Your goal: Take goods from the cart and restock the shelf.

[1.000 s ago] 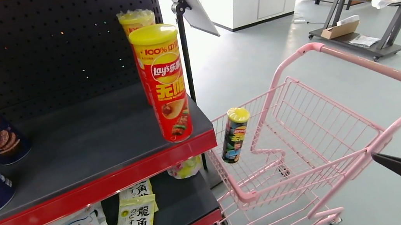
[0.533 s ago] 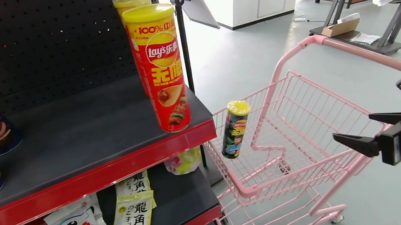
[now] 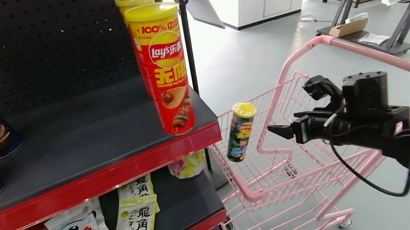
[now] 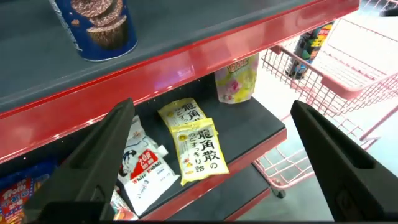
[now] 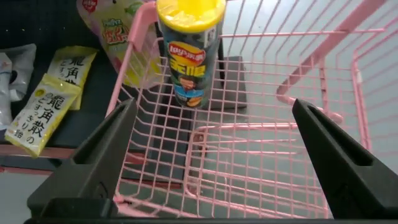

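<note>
- The shelf has a red front lip right beside the cart. A can lifted carelessly could knock against that lip and twist in the grip.
- The pink cart stands on wheels, so a nudge from the arm may roll it off. Its wire mesh could also snag a finger.
- The right gripper hangs above the basket with its jaws spread wide and nothing in them, aimed at the small can. Going in too low would catch the wire.
- The left gripper is also spread and empty, facing the lower shelf.
- The red chip can stands at the shelf's front corner and could easily be bumped off during placing.
- The small chip can leans in the cart's corner nearest the shelf. It is round and tilted, so an off-centre squeeze may tip it or let it slip.
</note>
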{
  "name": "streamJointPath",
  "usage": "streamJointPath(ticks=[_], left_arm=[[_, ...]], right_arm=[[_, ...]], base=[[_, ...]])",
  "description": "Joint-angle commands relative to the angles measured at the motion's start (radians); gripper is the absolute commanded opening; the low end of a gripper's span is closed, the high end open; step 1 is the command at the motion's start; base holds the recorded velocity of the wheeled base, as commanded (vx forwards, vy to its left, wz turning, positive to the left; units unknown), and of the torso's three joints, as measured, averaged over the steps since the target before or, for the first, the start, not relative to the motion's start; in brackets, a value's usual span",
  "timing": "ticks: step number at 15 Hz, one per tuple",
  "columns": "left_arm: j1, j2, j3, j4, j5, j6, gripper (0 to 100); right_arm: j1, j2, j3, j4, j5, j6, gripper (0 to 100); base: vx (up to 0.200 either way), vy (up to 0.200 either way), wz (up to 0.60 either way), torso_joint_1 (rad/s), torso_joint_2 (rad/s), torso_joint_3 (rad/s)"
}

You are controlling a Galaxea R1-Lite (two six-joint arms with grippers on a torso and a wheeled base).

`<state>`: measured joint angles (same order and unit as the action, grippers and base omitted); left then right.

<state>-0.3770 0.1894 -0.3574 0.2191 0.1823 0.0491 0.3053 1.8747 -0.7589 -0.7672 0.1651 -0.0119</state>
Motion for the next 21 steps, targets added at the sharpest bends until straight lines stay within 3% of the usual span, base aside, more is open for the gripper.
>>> streamJointPath(ticks=[1,5,21], left_arm=[[0.000,0.019,-0.003,0.000,0.000,0.001,100],[0.000,0.033,-0.008,0.000,0.000,0.001,100],[0.000,0.056,-0.008,0.002,0.000,0.001,100]], right_arm=[[0.029,0.192,-0.138,-0.010,0.002,0.009,100],[0.028,0.327,-0.304,-0.009,-0.004,0.029,100],[0.043,0.583,-0.648,-0.007,-0.021,0.102,100]], base=[[0.000,0.000,0.00,0.000,0.00,0.000],[0.000,0.000,0.00,0.000,0.00,0.000],[0.000,0.000,0.00,0.000,0.00,0.000]])
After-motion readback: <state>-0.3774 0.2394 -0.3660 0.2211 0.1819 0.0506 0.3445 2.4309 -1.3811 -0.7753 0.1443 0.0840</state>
